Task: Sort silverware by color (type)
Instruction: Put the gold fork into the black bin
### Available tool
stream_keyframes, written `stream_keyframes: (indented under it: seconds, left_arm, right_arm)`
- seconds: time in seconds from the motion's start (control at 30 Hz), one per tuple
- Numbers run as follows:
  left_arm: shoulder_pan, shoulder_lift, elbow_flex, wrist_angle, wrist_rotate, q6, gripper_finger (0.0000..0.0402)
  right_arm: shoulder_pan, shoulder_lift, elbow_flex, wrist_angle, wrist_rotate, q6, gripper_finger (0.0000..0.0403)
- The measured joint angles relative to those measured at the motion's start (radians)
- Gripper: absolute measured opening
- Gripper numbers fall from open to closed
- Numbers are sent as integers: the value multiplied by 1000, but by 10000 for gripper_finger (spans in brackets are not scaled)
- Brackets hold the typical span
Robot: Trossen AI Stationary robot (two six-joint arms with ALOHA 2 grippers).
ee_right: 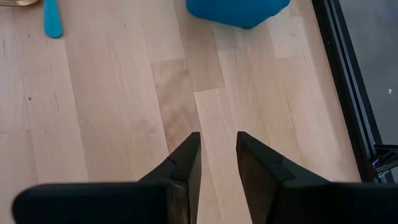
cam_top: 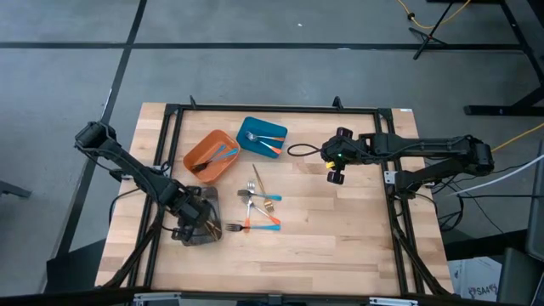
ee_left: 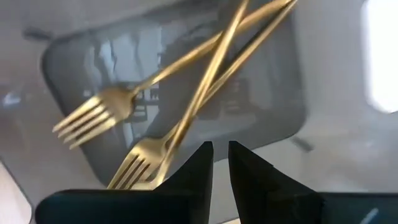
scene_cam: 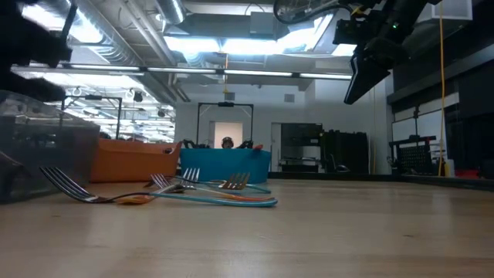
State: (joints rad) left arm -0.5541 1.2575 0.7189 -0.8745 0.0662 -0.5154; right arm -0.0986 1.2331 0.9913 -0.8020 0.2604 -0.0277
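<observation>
You have three trays near the middle of the high view: one orange tray (cam_top: 210,155), one blue tray (cam_top: 262,138), one grey tray (cam_top: 201,214) at lower left. Three gold utensils (ee_left: 180,121) lie crossed in the grey tray. Your left gripper (ee_left: 220,163) hovers over them, fingers a little apart, grasping nothing. Loose silverware (cam_top: 259,208) lies mid-table. Your right gripper (ee_right: 217,152) hangs slightly apart, empty, above the wooden table (cam_top: 340,238). Ceiling lights (scene_cam: 231,38) glow behind.

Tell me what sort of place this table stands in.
Most likely a robotics lab or workshop. The low view shows exposed ceiling pipes and strip lights over an open room with dark equipment racks. From above, the wooden table stands on a bare grey floor with cables trailing.
</observation>
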Motion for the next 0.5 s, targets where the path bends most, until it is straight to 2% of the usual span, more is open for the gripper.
stream_keyframes:
  seconds: [0.17, 0.3, 0.5]
  left_arm:
    - [0, 0, -61, -4, -58, -21, 45]
    - [0, 0, -52, -4, -177, -33, 41]
    - [-1, 0, -7, -3, -372, -27, 12]
  right_arm:
    - [0, 0, 0, 0, 0, -1, 92]
    - [0, 0, 0, 0, 0, -1, 92]
    - [0, 0, 0, 1, 0, -1, 92]
